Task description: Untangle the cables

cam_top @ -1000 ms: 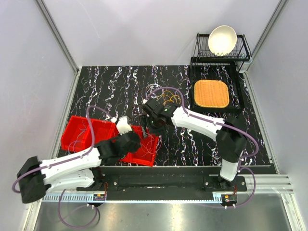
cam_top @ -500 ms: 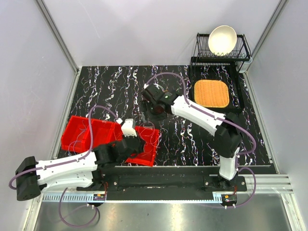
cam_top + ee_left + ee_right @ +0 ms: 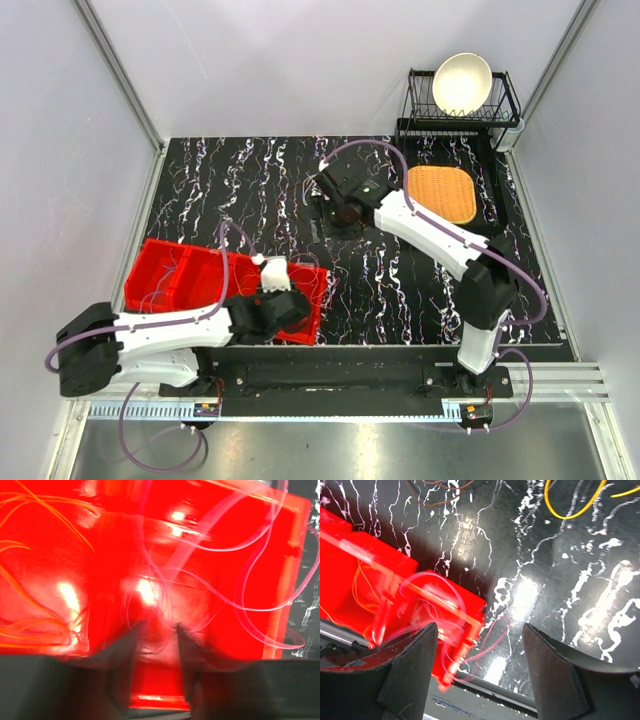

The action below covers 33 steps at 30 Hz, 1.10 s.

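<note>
Pink cables (image 3: 240, 605) and orange cables (image 3: 30, 625) lie in the lower-left red bin (image 3: 145, 285), a yellow cable (image 3: 570, 511) remains top right, and the left gripper (image 3: 156, 645) is partly open and the right gripper (image 3: 479, 632) spread wide.

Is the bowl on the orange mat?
No, the bowl stands in the wire rack behind the mat.
</note>
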Tool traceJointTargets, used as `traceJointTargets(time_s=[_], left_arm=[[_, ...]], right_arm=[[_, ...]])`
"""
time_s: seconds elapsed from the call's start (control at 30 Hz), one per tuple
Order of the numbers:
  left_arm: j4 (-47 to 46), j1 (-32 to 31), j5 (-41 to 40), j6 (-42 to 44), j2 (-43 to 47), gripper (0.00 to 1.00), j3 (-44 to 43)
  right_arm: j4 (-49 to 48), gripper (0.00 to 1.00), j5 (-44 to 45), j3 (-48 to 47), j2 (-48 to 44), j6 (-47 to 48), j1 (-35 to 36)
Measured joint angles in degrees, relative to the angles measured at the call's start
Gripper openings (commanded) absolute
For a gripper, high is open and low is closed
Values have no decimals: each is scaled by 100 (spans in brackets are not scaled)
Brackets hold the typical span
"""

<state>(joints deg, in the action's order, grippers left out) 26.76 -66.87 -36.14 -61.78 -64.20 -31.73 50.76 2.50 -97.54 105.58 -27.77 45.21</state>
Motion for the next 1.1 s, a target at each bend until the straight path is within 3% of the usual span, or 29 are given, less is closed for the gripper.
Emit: traceJointTargets(time_s=[0.07, 0.23, 0.7, 1.1], left_arm=[[96, -24, 20, 68, -260, 61, -229], [273, -55, 0, 201, -431, 64, -828], [1211, -59, -15, 413, -476, 62, -2227], [1252, -92, -24, 1073, -1996, 60, -2883]], right_arm=[[9, 75, 0, 85, -166, 0, -57], [11, 75, -4, 254, -599, 13, -105], [-33, 75, -48, 651, -1051, 129, -227], [-79, 75, -63, 1248, -1628, 221, -415]])
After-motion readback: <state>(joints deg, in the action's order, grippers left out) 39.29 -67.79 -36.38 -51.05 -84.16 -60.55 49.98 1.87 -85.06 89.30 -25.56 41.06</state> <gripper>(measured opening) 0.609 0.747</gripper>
